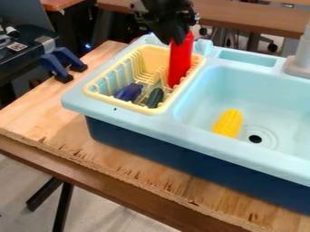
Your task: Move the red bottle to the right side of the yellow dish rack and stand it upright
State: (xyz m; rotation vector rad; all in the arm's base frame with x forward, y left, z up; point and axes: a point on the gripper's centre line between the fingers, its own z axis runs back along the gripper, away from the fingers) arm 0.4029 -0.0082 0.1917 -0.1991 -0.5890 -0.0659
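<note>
At the top of the view the black gripper (176, 36) hangs over the back right part of the yellow dish rack, shut on the top of a red bottle (180, 61). The bottle is upright, and its lower end is at the rack's right side; whether it touches the rack I cannot tell. In the yellow rack (97, 94) lie a purple eggplant (128, 92) and, to its right, a dark green vegetable (155, 98). A yellow corn (229, 123) rests in the sink basin beside the drain.
The light blue toy sink (205, 146) stands on a wooden table (115, 167). A grey faucet (301, 56) rises at the right edge. Blue clamps (59, 63) are at the left, next to a black case. The divider between rack and basin forms a raised edge.
</note>
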